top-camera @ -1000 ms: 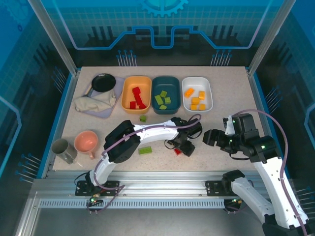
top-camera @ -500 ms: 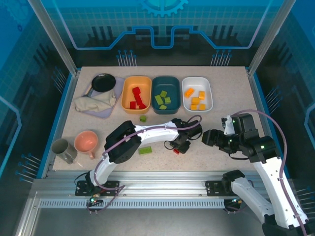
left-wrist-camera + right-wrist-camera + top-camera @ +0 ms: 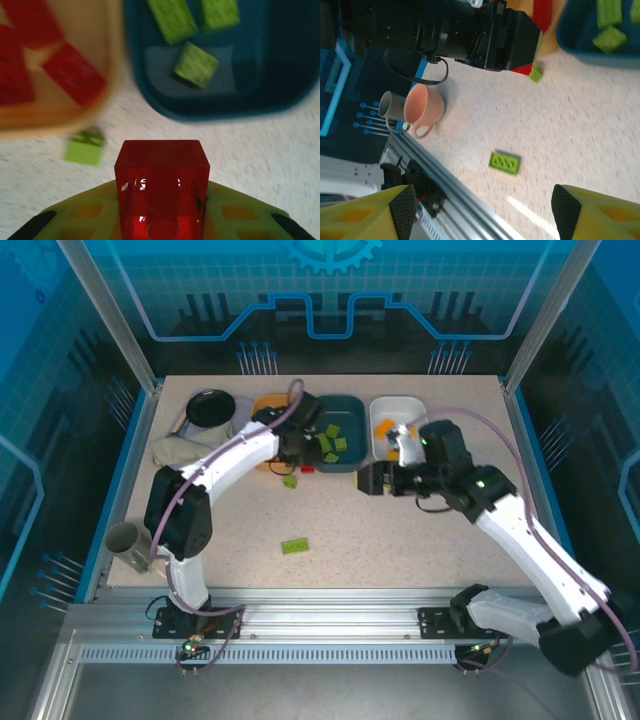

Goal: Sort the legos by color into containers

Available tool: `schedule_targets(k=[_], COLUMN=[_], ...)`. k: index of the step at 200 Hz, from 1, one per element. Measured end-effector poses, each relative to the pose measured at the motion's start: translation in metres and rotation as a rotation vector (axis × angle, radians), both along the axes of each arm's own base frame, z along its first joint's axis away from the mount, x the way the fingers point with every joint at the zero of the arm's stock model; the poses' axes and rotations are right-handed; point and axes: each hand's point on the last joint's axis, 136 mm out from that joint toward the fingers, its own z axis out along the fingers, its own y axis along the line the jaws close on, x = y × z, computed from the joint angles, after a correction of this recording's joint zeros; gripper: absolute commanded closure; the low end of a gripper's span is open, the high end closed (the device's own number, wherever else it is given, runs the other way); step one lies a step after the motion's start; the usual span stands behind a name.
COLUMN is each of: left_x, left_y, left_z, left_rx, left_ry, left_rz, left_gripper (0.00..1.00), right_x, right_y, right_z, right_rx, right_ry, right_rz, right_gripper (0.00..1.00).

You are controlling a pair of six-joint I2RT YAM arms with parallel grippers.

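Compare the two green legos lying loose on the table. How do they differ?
Shape: the small green brick is stubby and squarish, while the long green brick is a flat strip.
Place: the small green brick lies close by the orange-yellow bin, near the left hand holding a red brick. The long green brick lies alone on the open table, nearer the arm bases.
Shared: both are light green, outside the teal bin, and ungripped.

**benchrat:** Home or lab, what do you reckon?

**yam_fan:** Lab for sure, a robot test cell. The speckled table (image 3: 420, 540) sits inside an aluminium frame (image 3: 330, 632). The left arm (image 3: 215, 468) and right arm (image 3: 530, 545) are bolted along its front rail. Blue printed backdrop panels (image 3: 200, 300) with a gear logo (image 3: 330, 252) wall it in.
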Motion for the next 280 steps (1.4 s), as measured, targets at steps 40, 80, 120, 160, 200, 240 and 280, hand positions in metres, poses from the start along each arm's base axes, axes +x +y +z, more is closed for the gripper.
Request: schedule_targets(k=[40,80,120,160,200,240,280], left_x=[0.072,0.134,0.156,0.15,0.147,0.107,0.015], left_y=[0.048,0.054,0.048,0.052,0.053,0.066,0.088], left_z=[-0.007,-0.032,-0.064,-0.072,-0.058,0.022,0.091], left_rx=[-0.101,-0.174,-0.206,-0.202,-0.203,-0.235,-0.323], left_ry=[0.002,0.003,0.045,0.09,0.08,-0.011,-0.132], left_rz=[0.178,0.233,0.248,0.263,0.262,0.295,0.357], left_gripper=[0.68,0.66,0.54,0.29,0.25,0.22,0.19], right_x=[0.072,0.121,0.143,0.143,0.127,0.08,0.06], right_y=[0.038,0.064,0.076,0.074,0.078,0.112,0.137], right_z=[0.001,-0.006,-0.018,-0.019,-0.037,-0.068,-0.135], right_rx=[-0.006,0.002,-0.002,-0.021,-0.155,-0.342,-0.521], right_ry=[-0.046,-0.059,-0.032,-0.035,-0.062,-0.133,-0.108], right_rz=[-0.028,-0.048,-0.065,-0.063,-0.022,0.129,0.231], right_gripper=[0.25,0.25,0.25,0.26,0.28,0.28,0.24])
